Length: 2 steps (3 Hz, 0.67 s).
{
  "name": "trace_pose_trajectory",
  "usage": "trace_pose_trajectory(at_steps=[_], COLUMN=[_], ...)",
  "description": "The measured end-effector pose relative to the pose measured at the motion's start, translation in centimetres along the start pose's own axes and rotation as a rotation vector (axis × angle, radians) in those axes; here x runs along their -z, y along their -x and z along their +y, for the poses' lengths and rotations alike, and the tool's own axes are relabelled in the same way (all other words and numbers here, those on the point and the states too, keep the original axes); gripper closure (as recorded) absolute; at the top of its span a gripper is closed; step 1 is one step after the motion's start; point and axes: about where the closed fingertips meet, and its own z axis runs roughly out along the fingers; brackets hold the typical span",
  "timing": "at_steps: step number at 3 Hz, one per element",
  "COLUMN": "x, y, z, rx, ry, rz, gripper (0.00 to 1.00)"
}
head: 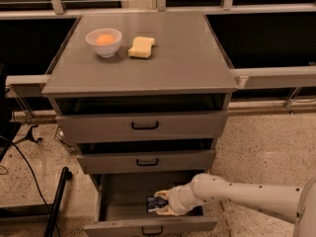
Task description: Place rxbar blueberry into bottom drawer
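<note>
My fingers (162, 197) are down inside the open bottom drawer (148, 226), right of its middle, closed on the bar (152, 204); I cannot tell whether it touches the floor. Above, the middle drawer (145, 161) and top drawer (143, 126) stand slightly out. Farther back on the surface (187, 63), a bowl (103, 49) holding an orange thing (103, 38) sits beside a sponge (141, 47).

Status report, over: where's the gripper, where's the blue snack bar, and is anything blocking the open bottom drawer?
Gripper inside open grey metal bottom drawer, shut on dark navy-blue snack bar. Bar low in drawer, not yet released. Nothing seen in the way.
</note>
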Motion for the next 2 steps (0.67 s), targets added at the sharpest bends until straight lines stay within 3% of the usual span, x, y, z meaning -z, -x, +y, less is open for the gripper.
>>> trace_pose_trajectory(at_steps=[1, 2], x=[-0.07, -0.09], y=[0.05, 0.07], z=[-2.01, -2.00], rx=[0.012, 0.010], ry=[-0.078, -0.076], rz=[0.003, 0.002], gripper=[1.00, 1.00])
